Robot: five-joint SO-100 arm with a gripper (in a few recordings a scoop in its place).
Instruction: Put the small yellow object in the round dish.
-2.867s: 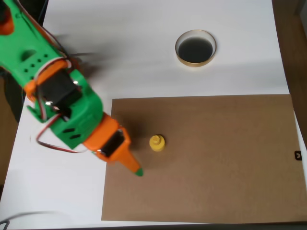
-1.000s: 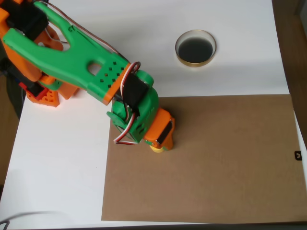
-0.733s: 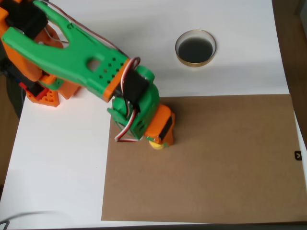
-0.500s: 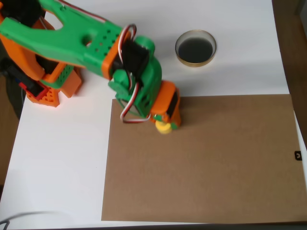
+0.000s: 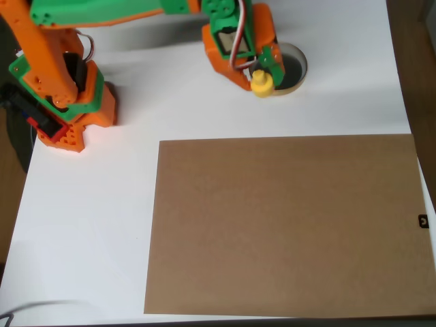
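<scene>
Nearest the lower edge of the overhead view: a flat brown rectangular board (image 5: 286, 225) lay on the white table (image 5: 82, 238), with nothing on it.
Arm base: the orange and green base block (image 5: 61, 102) stood at the left edge of the table, well apart from the dish.
Gripper: the orange and green two-finger gripper (image 5: 264, 76) reached across the top of the view toward the right, its tip pointing down at the table.
Jaw state: clenched on the small yellow plastic piece with a round base and a narrower knob (image 5: 261, 84); one green finger (image 5: 271, 63) showed just above it, the other was hidden under the orange body.
Yellow piece and jaws: the piece sat right at the fingertips, poking out below them in the picture; whether it was clear of the table could not be told from above.
Key relation: the piece overlapped the lower-left rim of the small shallow round dish with a tan rim and a dark inside (image 5: 294, 65), so the dark centre lay up and to the right of it.
Judgement: the carry looked nearly done; a short shift toward the dish's centre seemed called for before letting go, since a release at the rim could let the piece tip outward onto the table.
</scene>
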